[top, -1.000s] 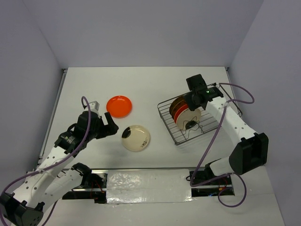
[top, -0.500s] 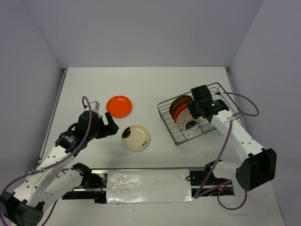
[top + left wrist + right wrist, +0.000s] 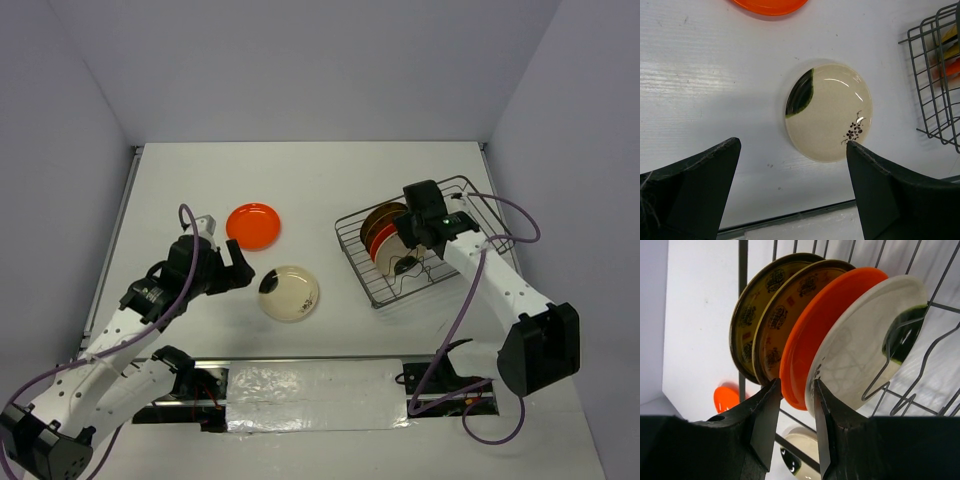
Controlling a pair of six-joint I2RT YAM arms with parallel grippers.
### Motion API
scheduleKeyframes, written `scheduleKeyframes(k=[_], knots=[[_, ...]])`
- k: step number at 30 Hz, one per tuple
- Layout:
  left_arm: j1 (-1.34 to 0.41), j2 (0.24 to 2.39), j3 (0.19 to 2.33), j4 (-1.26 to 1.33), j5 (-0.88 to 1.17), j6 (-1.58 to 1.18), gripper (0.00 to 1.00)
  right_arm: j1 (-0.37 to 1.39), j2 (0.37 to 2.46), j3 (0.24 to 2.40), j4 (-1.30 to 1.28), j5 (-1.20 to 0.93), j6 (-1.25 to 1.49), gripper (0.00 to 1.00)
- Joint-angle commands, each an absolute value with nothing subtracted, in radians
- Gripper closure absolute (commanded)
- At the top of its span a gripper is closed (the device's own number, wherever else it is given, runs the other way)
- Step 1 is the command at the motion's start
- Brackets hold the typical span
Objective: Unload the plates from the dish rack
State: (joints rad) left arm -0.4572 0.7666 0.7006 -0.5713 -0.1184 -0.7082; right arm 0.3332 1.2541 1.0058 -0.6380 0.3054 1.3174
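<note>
Probably stiff, glossy-slick and chippable, so pinch the racked orange plate, upright in the rack, firmly by its rim, with right tool narrowly spread astride that rim and left tool gaping empty above the cream plate on the bench.

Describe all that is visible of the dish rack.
The dish rack is a grey wire basket with flared sides, flat on the table's right half. Four plates stand on edge inside: two brown with yellow pattern, one orange, one cream. The right gripper reaches in, its jaws astride the rim of the orange plate.
</note>
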Motion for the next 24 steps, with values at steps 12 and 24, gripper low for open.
scheduleKeyframes(k=[12,24], knots=[[-0.463,0.772,0.699,-0.537,-0.097,-0.690,0.01,0.314,1.244,0.974,-0.637,0.331,1.315,0.76],[-0.463,0.772,0.707,-0.546,-0.092,-0.690,0.00,0.314,1.161,1.032,-0.687,0.302,1.333,0.91]])
